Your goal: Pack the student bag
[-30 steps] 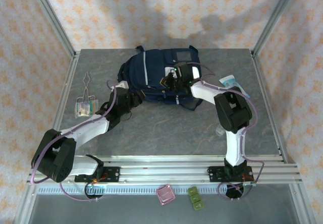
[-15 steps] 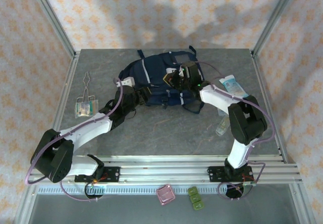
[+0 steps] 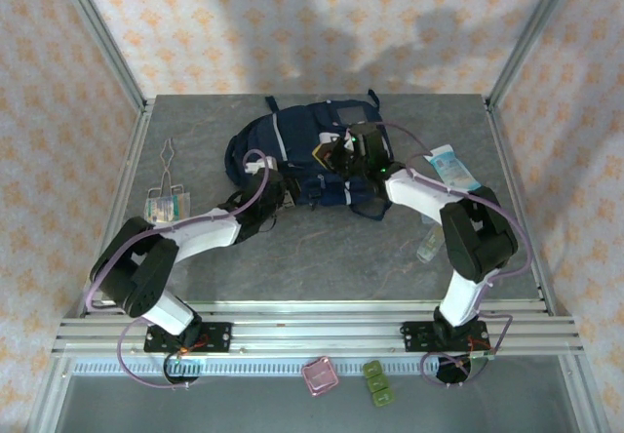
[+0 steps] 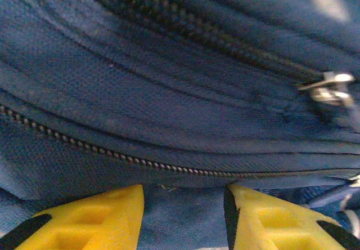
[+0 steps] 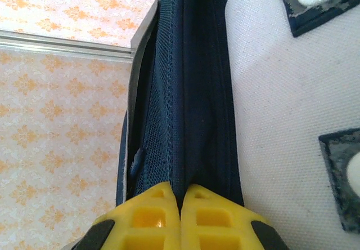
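The student bag [image 3: 292, 140], navy with grey stripes, lies at the back middle of the table. My left gripper [image 3: 279, 187] presses against its near side. In the left wrist view its yellow fingers [image 4: 101, 216] stand apart, the left gripper [image 4: 184, 196] is open, and blue fabric under a zipper line [image 4: 112, 151] fills the gap. A metal zipper pull [image 4: 329, 86] sits up to the right. My right gripper [image 3: 338, 153] is on top of the bag. The right gripper [image 5: 181, 191] is shut on a dark fabric edge of the bag [image 5: 191, 92], beside its white front patch [image 5: 281, 120].
A white and blue tube [image 3: 451, 167] and a clear bottle [image 3: 430, 245] lie right of the bag. Metal tongs [image 3: 168, 155] and a small packet [image 3: 164, 206] lie at the left. A pink item [image 3: 319, 375] and a green one [image 3: 378, 382] sit below the front rail.
My left arm has reached forward and right, up against the bag's near side. The bag lies much as before. The right gripper stays shut on it.
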You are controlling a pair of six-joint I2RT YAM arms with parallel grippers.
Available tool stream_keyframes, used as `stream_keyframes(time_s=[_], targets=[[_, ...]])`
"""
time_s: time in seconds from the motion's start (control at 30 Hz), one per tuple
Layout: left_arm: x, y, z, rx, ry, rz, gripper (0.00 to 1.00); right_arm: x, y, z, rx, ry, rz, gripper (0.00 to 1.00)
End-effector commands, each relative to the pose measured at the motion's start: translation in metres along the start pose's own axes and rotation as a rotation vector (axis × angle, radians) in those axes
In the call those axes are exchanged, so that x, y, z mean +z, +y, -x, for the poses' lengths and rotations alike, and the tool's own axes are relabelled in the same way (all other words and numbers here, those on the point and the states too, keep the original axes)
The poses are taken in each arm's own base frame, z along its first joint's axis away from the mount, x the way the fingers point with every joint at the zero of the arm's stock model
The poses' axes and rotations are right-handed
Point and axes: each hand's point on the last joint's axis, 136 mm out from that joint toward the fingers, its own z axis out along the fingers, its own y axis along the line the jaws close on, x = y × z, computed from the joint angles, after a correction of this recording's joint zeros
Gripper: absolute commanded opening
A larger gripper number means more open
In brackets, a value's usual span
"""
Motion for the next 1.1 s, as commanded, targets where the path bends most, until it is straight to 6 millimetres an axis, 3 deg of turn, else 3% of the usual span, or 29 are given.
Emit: stream_keyframes(time_s=[0.0,0.1,0.2,0.37,0.43,0.53,0.83,0.97,1.07], targets=[[0.005,0.023,-0.007,0.006,-0.001,0.101,0.44,-0.046,0.113,0.014,-0.129,-0.081,0.343,0.0],[0.007,0.034,-0.012,-0.009,0.018,0.124,0.41,-0.046,0.112,0.014,-0.135,-0.084,0.344,0.0],[0.002,0.029,-0.012,-0.015,0.044,0.103,0.39,-0.043,0.112,0.013,-0.132,-0.076,0.348,0.0],[-0.038,-0.029,0.026,-0.037,-0.078,-0.116,0.44,-0.038,0.108,0.012,-0.129,-0.064,0.34,0.0],[-0.046,-0.041,0.04,-0.045,-0.103,-0.146,0.49,-0.037,0.108,0.01,-0.128,-0.062,0.344,0.0],[-0.043,-0.049,0.049,-0.036,-0.098,-0.123,0.54,-0.036,0.109,0.008,-0.132,-0.061,0.346,0.0],[-0.017,-0.042,0.047,0.011,-0.115,0.04,0.59,-0.035,0.112,0.0,-0.145,-0.044,0.354,0.0],[-0.009,-0.029,0.043,0.087,-0.125,0.199,0.54,-0.035,0.113,-0.001,-0.142,-0.044,0.365,0.0],[-0.007,-0.012,0.038,0.102,-0.12,0.289,0.43,-0.039,0.115,0.0,-0.149,-0.057,0.369,0.0]])
